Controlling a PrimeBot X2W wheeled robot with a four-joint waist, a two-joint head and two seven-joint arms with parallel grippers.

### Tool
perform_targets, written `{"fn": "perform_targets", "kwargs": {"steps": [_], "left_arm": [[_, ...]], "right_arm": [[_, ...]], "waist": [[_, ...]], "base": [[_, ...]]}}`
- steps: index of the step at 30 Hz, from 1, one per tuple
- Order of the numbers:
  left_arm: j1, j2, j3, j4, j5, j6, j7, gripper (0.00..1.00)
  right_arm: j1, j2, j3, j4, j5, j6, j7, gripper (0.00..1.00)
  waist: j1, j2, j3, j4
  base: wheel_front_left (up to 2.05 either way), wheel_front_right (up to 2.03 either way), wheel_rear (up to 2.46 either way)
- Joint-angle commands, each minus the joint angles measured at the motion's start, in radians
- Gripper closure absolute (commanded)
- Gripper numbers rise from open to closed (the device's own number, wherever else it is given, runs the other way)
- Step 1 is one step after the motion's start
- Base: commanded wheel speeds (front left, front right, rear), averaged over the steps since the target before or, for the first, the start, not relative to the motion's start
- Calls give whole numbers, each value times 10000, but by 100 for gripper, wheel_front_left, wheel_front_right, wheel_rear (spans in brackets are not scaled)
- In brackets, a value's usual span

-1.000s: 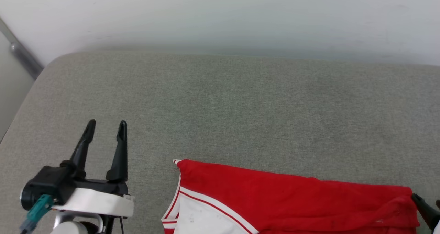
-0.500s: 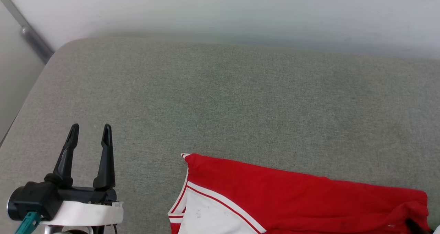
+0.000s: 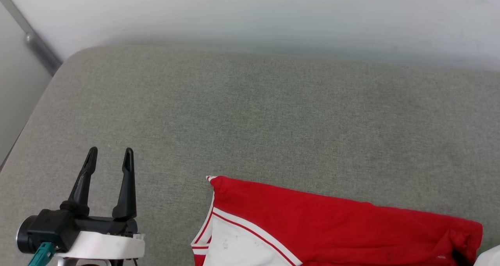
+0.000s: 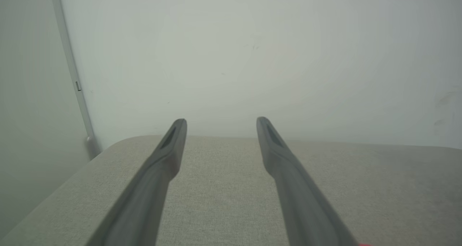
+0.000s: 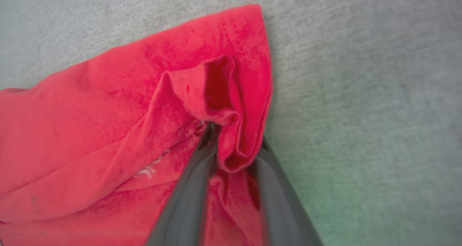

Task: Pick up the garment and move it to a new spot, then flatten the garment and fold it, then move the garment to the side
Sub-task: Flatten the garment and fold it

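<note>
A second ago the right pincer's dark tip was lying just off the shirt's right edge, clear of the cloth. Now the right pincer [image 5: 236,143] is biting into that corner. Its fingers [image 5: 187,202] are squeezing a raised red fold between them, and the cloth there is puckering where it was lying flatter. The head camera is also sitting slightly differently, so the whole picture is shifted. The left pincer [image 3: 110,152] is staying spread wide, gripping nothing, hovering over the bare grey pad [image 3: 273,113].

The shirt [image 3: 332,227] is lying on the pad, off to the right of the left pincer and apart from it. Its striped, white-sleeved end is the part nearest that pincer. Seen from the right wrist, the red cloth is spreading ahead of the clamped fingers and away to their left. Bare pad is showing on their right, just beside the pinched fold.
</note>
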Motion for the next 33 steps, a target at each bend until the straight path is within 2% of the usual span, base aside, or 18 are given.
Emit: {"fn": "perform_targets", "kwargs": {"steps": [1, 8, 16, 22, 27, 33], "left_arm": [[3, -41, 57, 30, 75, -37, -43, 0], [134, -117, 40, 235, -20, -150, -34, 0], [234, -128, 2, 249, -35, -176, -34, 0], [353, -134, -51, 272, -92, -177, -34, 0], [498, -175, -143, 307, -113, -179, -34, 0], [590, -234, -211, 329, -163, -180, -33, 0]], "right_arm": [[337, 529, 467, 564, 95, 94, 72, 100], [-16, -657, 11, 394, -403, 57, -1076, 100], [-164, -1525, -1032, 907, -1116, 63, -1586, 100], [72, -1411, -859, 359, -938, 66, -1397, 100], [549, -1266, -111, -1009, -875, 66, -750, 100], [925, -654, 685, -2918, -694, 66, 306, 100]], "waist": [[1, 0, -85, -30], [1, 0, -277, -185], [1, 0, -422, -385], [1, 0, -611, -533], [1, 0, -841, -643], [1, 0, -1086, -676]], "base": [[0, 0, 0], [0, 0, 0], [0, 0, 0], [0, 0, 0], [0, 0, 0], [0, 0, 0]]}}
